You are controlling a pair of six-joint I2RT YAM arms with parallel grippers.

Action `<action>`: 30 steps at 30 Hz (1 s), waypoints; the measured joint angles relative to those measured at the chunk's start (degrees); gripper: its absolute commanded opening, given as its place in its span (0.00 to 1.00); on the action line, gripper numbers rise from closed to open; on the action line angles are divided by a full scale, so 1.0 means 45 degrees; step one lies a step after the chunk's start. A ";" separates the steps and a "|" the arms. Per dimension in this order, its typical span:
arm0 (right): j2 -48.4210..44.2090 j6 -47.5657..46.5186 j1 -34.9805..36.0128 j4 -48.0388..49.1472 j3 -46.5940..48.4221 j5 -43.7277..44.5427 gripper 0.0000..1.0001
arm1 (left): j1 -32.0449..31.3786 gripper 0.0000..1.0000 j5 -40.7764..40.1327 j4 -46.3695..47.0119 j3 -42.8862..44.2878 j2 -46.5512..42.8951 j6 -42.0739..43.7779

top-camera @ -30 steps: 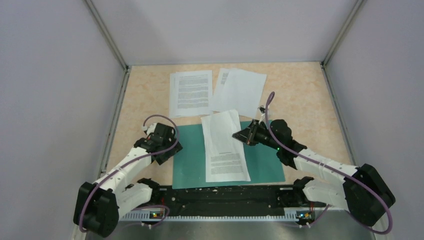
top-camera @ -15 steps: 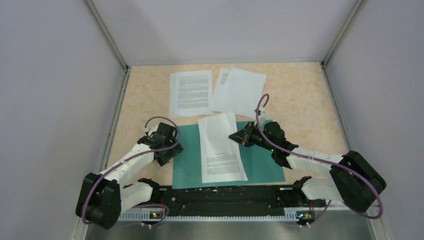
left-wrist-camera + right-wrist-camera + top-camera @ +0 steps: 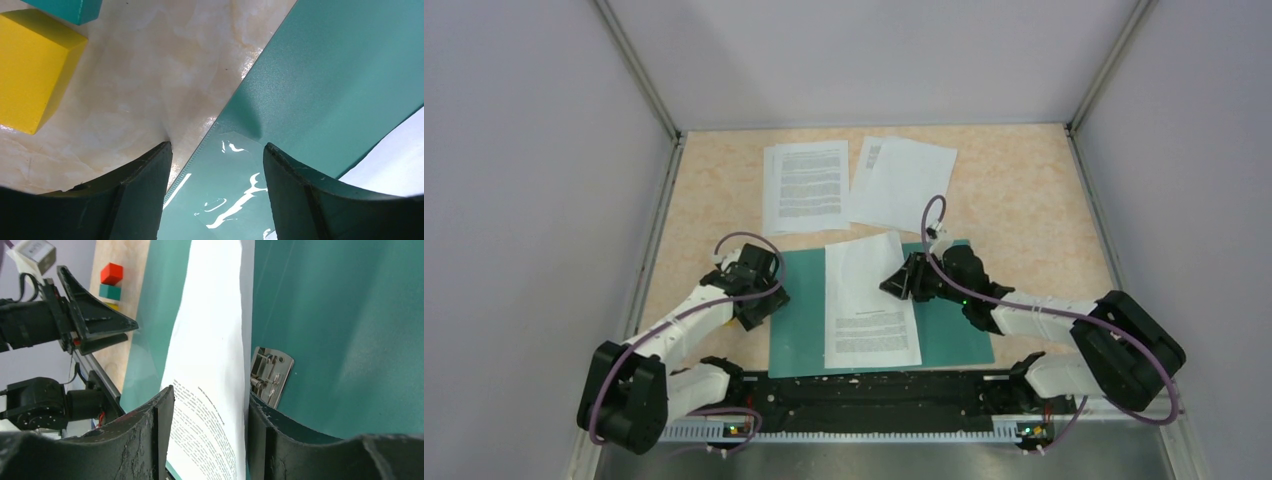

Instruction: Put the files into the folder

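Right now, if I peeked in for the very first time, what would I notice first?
The big teal-green folder lies open and flat at the near middle of the table, with a white printed sheet on top of it. The right gripper is open at that sheet's right edge, and the left gripper is at the folder's left edge. More papers lie beyond the folder at the far side.

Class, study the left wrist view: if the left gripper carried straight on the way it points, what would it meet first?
Probably the folder: its edge lies directly ahead of the left gripper, between its open jaws, with bare table beside it. How far off is unclear.
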 measured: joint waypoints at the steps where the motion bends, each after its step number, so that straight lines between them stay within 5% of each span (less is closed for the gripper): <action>1: 0.0180 -0.0029 0.0000 -0.0019 0.0000 -0.0117 0.51 | 0.0000 0.71 0.0005 0.0005 0.0005 0.0019 0.0005; 6: 0.0719 -0.0107 0.0000 0.0078 -0.0005 -0.0631 0.43 | 0.0010 0.70 0.0068 0.0112 0.0005 0.0019 0.0019; 13: 0.1802 0.0316 0.0000 0.1083 -0.0039 -0.1617 0.14 | 0.0010 0.69 0.0568 0.0651 0.0000 0.0126 0.0049; 30: 0.2147 0.1710 0.0670 0.2987 -0.0189 -0.0384 0.00 | 0.0010 0.69 0.0947 0.0981 -0.0049 0.0126 0.0044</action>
